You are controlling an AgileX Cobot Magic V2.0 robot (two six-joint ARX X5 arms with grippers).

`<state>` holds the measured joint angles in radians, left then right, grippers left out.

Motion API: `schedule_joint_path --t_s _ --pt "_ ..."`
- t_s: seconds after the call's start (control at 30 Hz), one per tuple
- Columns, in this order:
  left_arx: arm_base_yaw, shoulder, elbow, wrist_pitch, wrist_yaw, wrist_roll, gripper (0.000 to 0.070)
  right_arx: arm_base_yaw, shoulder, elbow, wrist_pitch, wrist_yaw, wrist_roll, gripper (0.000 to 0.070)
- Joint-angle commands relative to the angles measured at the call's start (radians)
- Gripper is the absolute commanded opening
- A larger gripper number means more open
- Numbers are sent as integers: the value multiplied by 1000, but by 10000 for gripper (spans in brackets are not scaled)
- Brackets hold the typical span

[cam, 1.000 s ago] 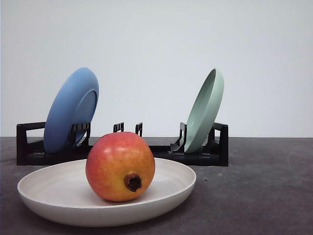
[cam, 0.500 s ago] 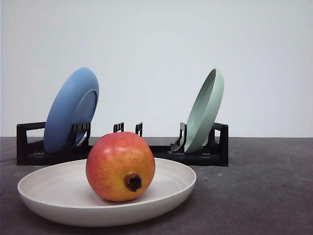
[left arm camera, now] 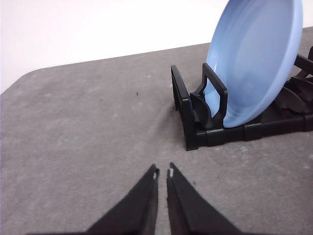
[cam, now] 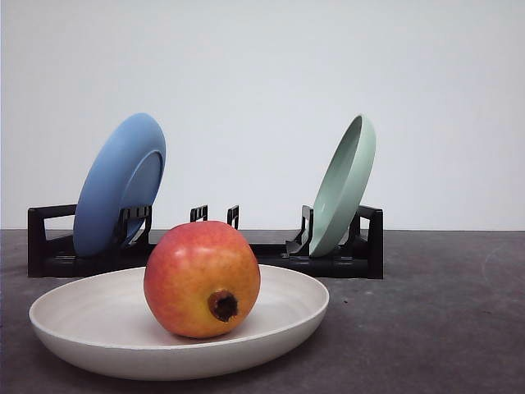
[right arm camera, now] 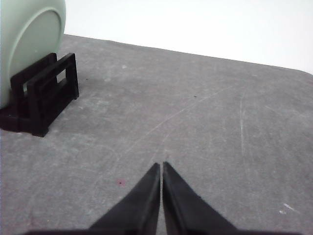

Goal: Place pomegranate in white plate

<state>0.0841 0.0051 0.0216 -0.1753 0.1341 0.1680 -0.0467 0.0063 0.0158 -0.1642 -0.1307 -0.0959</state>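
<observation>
The pomegranate, red with yellow-orange patches and a dark crown stub facing the camera, rests inside the white plate at the near centre-left of the table in the front view. My left gripper is shut, its black fingers almost touching, over bare grey table beside the rack's end. My right gripper is shut too, pointing across bare table with nothing between its fingers.
A black dish rack stands behind the white plate. A blue plate leans in its left end and a pale green plate in its right end. Grey tabletop lies to the right of the plate.
</observation>
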Motion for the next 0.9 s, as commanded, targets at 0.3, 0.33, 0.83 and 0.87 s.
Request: schedule_joint_path --t_s 0.3,0.33,0.83,0.87 --pt "3 -2 -10 -5 1 -2 11 0 -3 -5 9 0 8 0" --pt "3 -2 -10 -5 1 -2 11 0 -3 -5 9 0 8 0" --pt "3 -2 -10 -5 1 -2 11 0 -3 -5 9 0 8 0" --pt "3 -2 -10 -5 1 -2 11 0 -3 -5 9 0 8 0"
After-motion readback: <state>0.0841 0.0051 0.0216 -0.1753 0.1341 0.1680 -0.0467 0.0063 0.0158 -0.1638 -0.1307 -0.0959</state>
